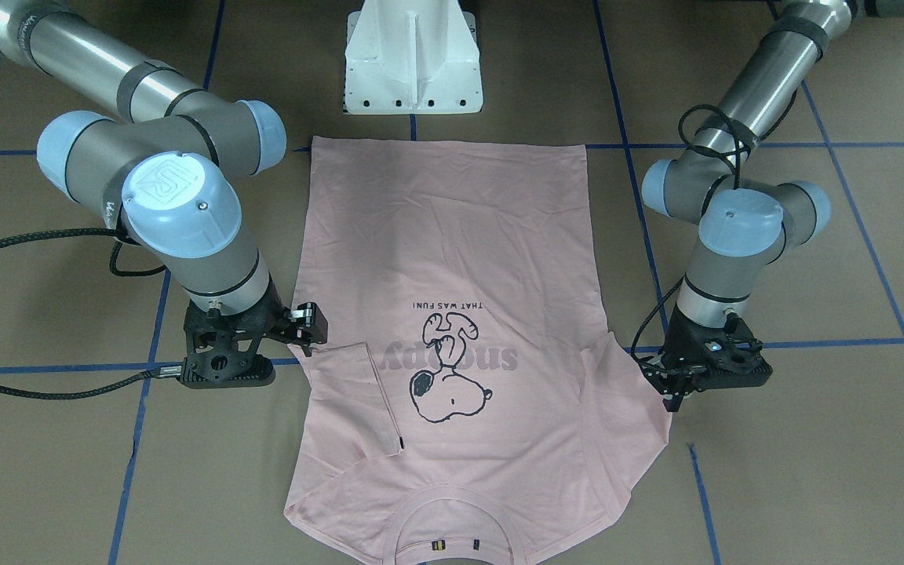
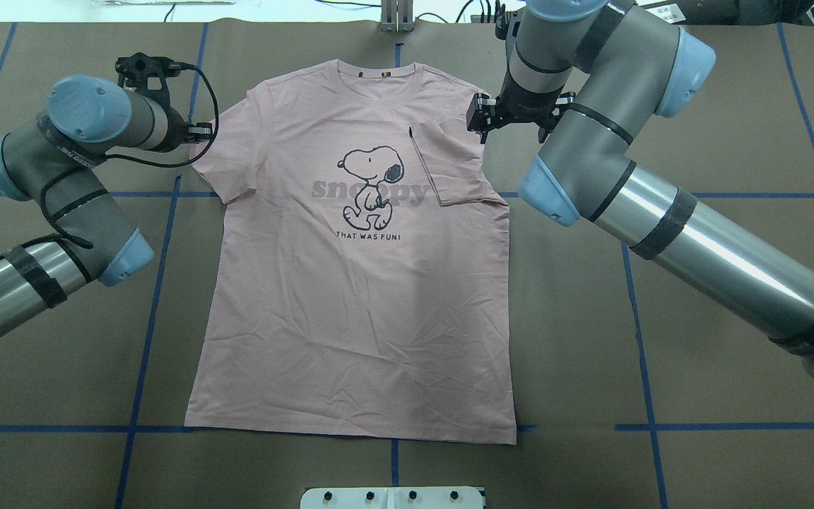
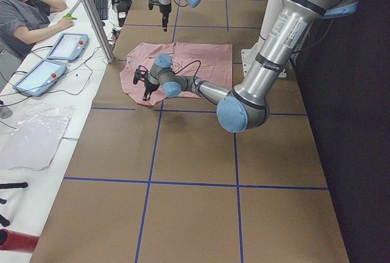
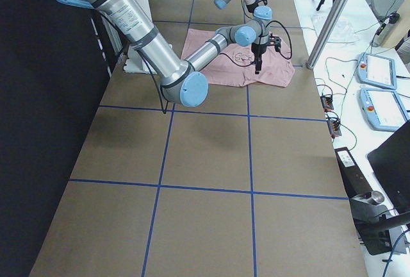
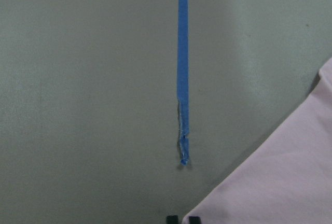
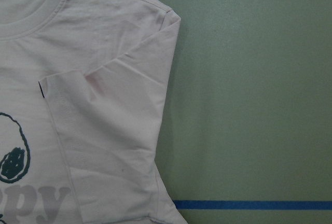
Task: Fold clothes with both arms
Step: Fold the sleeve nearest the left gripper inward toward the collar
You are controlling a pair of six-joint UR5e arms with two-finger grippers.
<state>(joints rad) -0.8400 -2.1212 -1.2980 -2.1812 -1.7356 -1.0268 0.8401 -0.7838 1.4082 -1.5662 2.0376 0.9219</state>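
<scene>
The pale pink T-shirt [image 2: 350, 297] lies flat, print up, collar away from the robot's base; it also shows in the front-facing view [image 1: 452, 235]. Its sleeve on my right side [image 2: 453, 166] is folded inward over the chest, seen close in the right wrist view [image 6: 104, 146]. The other sleeve [image 2: 227, 155] lies spread out. My right gripper [image 2: 481, 127] hovers beside the folded sleeve, open and empty. My left gripper [image 2: 202, 131] is at the spread sleeve's outer edge; its fingertips [image 5: 193, 219] are close together, shut, with the cloth's edge pinched between them.
The white pedestal base [image 1: 413, 71] stands at the shirt's hem end. Blue tape lines [image 2: 152, 283] cross the brown table. Black cables [image 1: 28, 235] trail from the right arm. An operator [image 3: 24, 13] with tablets [image 3: 67, 45] sits past the table's far edge.
</scene>
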